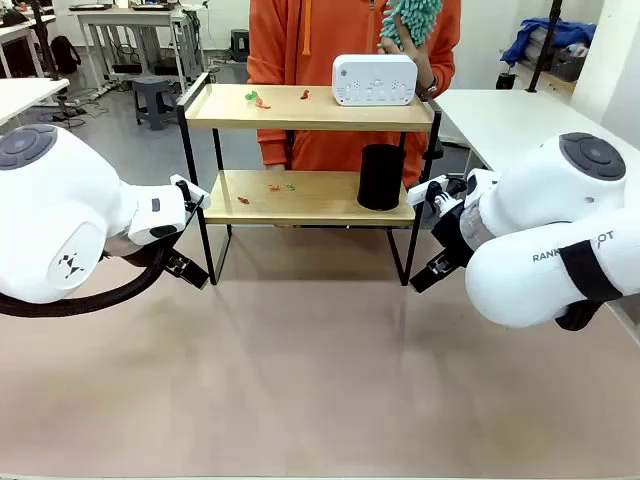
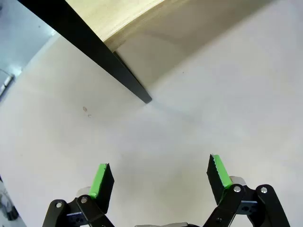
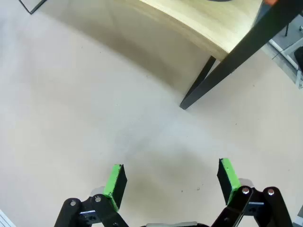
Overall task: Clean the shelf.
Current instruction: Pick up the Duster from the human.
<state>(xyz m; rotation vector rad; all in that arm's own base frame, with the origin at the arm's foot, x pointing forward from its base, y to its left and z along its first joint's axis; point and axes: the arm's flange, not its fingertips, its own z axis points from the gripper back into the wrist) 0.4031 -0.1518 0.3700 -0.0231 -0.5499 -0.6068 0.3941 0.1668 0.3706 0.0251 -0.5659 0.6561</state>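
littered shelf (image 1: 300, 118); left gripper (image 2: 160, 168), right gripper (image 3: 171, 169), both spread wide

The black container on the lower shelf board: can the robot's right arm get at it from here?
Probably yes. The black container stands near the shelf's open front, and the right gripper, open, is close by, though the top board limits room overhead.

- Bench (image 1: 300, 380): pale top; shelf (image 1: 300, 120) stands on it.
- Shelf top board: white box (image 1: 374, 80) at right end, red and green scraps (image 1: 258, 99) at left.
- Shelf lower board: black cylinder (image 1: 380, 177) at right end, more scraps (image 1: 275, 186) left of centre.
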